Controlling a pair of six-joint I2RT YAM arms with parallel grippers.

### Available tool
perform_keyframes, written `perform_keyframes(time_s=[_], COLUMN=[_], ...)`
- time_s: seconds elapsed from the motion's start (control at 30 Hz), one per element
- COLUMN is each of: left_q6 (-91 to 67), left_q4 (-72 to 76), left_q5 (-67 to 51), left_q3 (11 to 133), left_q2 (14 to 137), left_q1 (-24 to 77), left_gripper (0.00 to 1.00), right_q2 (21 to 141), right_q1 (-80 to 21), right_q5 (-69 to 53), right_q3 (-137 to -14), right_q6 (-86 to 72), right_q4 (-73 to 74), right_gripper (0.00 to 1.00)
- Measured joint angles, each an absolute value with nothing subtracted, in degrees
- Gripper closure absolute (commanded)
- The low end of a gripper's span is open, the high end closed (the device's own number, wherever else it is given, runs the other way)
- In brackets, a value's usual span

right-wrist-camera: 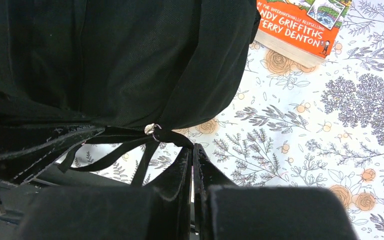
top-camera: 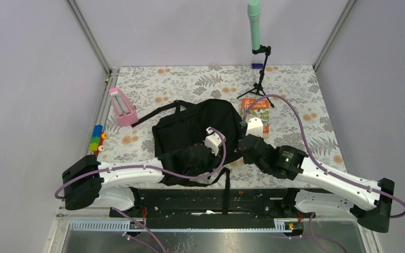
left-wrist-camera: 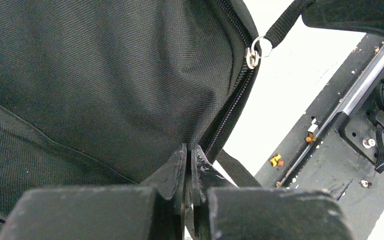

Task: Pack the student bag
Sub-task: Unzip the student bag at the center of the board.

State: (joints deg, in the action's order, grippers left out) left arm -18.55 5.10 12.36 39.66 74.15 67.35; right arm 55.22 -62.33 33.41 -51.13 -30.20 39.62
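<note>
Floral worktop (top-camera: pixel 190 79) carries the student bag (top-camera: pixel 200 126) at its near edge, centred between both arms, with a book (top-camera: pixel 257 110) just beside it on the right. From this layout, the bag appears to be gripped at its near end to steady it and work the zipper (left-wrist-camera: pixel 232 105) for loading. The left hand (left-wrist-camera: pixel 190 152) has its fingers pressed together on a fold of bag fabric beside the zipper. The right hand (right-wrist-camera: pixel 192 152) also has its fingers together, tips at a strap (right-wrist-camera: pixel 172 136) by a metal ring (right-wrist-camera: pixel 152 129), but whether that strap is pinched cannot be determined.
</note>
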Motion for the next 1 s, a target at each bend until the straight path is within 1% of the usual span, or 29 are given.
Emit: perform_keyframes(time_s=[0.63, 1.0], left_q6=[-21.5, -22.8], left_q4=[12.4, 14.3], left_q5=[12.3, 12.2], left_q3=[36.2, 33.9], left_q2=[74.4, 74.3], left_q1=[68.1, 68.9], left_gripper=[1.00, 1.00], right_q2=[61.0, 67.2], right_q1=[-53.7, -50.5], right_q5=[30.9, 31.0], right_q3=[-59.8, -65.2], right_q6=[-22.2, -17.9], right_q4=[43.2, 43.1], right_gripper=[1.00, 1.00])
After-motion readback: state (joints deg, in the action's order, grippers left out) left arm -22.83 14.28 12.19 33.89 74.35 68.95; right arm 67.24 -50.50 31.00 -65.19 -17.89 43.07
